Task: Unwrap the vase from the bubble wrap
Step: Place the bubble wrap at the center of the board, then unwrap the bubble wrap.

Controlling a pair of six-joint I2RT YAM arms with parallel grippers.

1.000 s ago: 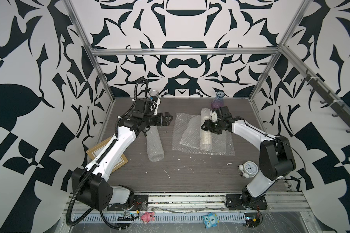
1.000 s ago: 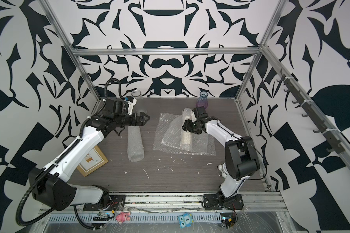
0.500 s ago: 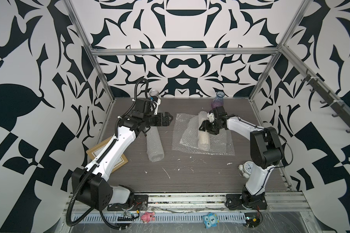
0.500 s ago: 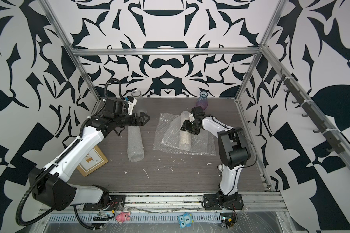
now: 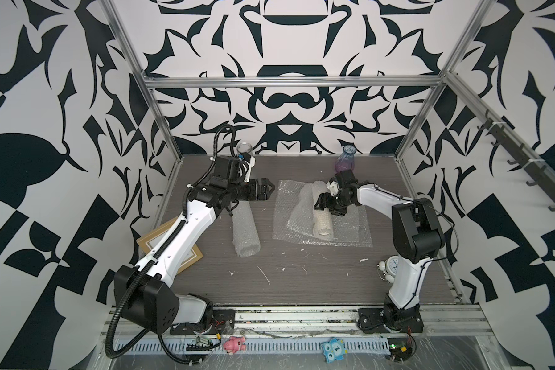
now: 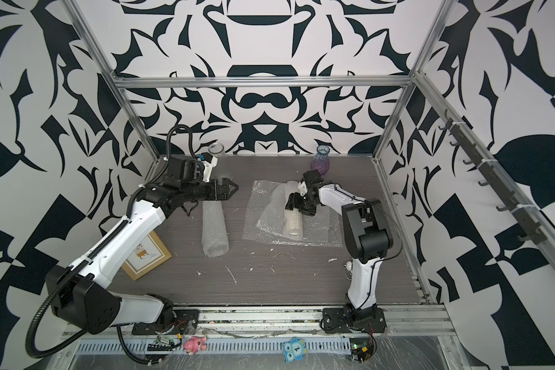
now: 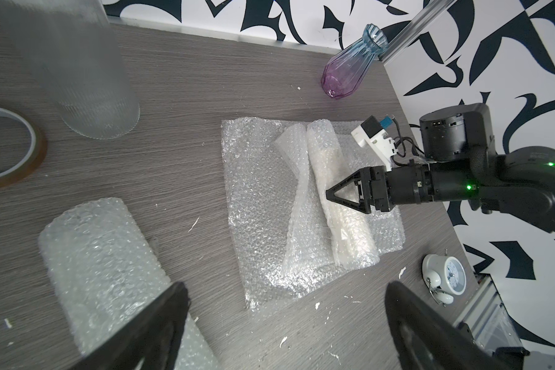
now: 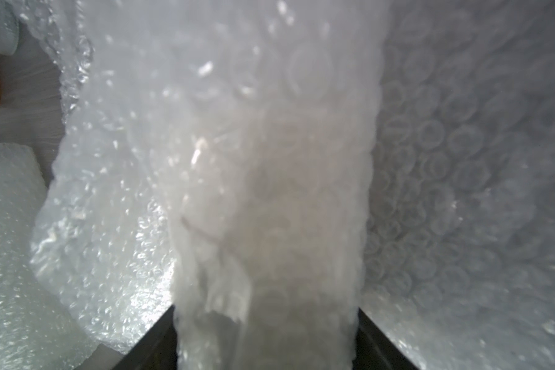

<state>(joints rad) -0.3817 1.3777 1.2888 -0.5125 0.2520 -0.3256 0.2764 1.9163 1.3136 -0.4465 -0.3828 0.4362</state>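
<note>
The vase shows only as a whitish shape through the bubble wrap, a roll (image 5: pixel 322 221) (image 7: pixel 343 230) lying on its loosened flat sheet (image 5: pixel 285 208) at mid-table. My right gripper (image 5: pixel 321 205) (image 6: pixel 293 205) straddles the roll's middle. In the right wrist view the roll (image 8: pixel 269 192) fills the gap and touches both fingers of the gripper (image 8: pixel 265 307). My left gripper (image 5: pixel 271 189) (image 7: pixel 285 288) hovers open and empty above the table, just left of the sheet. A second bubble wrap roll (image 5: pixel 245 234) (image 7: pixel 103 256) lies below the left arm.
A purple-blue glass vase (image 5: pixel 345 160) stands unwrapped at the back. A clear ribbed glass (image 7: pixel 87 80) and a tape ring (image 7: pixel 10 147) sit at the back left. A picture frame (image 5: pixel 161 243) lies under the left arm, and an alarm clock (image 5: pixel 391 267) stands by the right arm's base.
The right arm's elbow has swung in and up, and its gripper has shifted slightly left with the wrapped roll. The left arm has not moved.
</note>
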